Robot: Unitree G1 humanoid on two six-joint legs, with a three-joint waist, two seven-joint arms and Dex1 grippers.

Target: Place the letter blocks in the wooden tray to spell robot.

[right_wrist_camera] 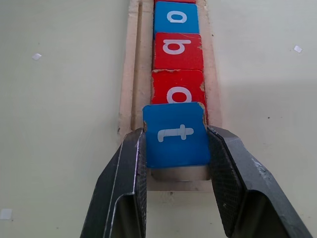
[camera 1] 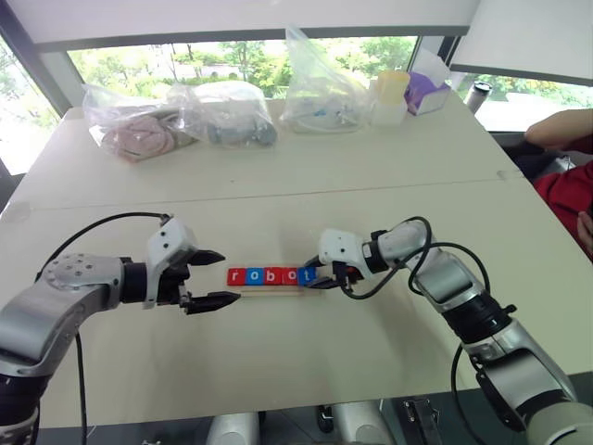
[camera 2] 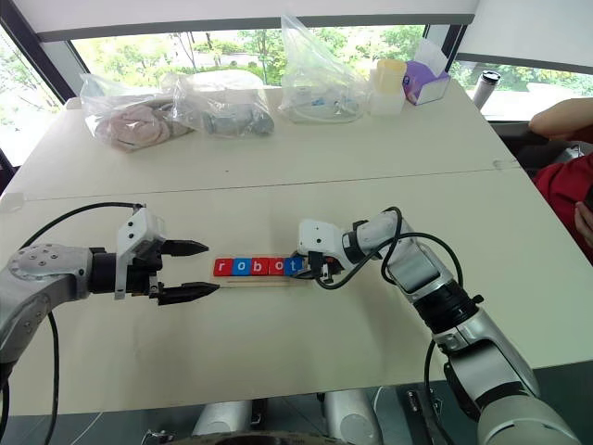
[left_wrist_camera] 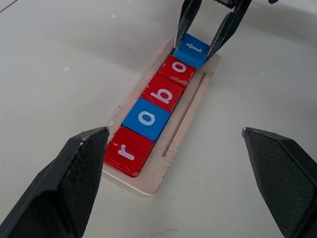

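Nearly there: the last letter going in

Right now the right gripper [right_wrist_camera: 176,148] has its two black fingers clamped on the sides of the blue t block [right_wrist_camera: 176,134], holding it at the far end of the wooden tray [left_wrist_camera: 188,106]; the block sits tipped, its leading edge lapping onto the red o block [right_wrist_camera: 177,88] beside it, its rear edge raised over the tray's end rim, so it looks not yet seated. Ahead of it the row already reads in order: a red r block [left_wrist_camera: 125,151] at the other end, a blue o block [left_wrist_camera: 147,118], a red b block [left_wrist_camera: 165,92], then that second o; all four lie flat in the tray, touching one another. The tray itself lies on the pale table [camera 1: 278,362], roughly midway between the two arms.

The left gripper [camera 1: 215,278] hovers just off the r end of the tray, fingers spread wide and holding nothing.

To my eye this is the final placement; the next move calls for pressing the t down level so it drops behind the o, then letting go cleanly without dragging the block or nudging the row. A person's arm in a red sleeve [camera 1: 567,190] rests at the table's right edge, well apart from the work.
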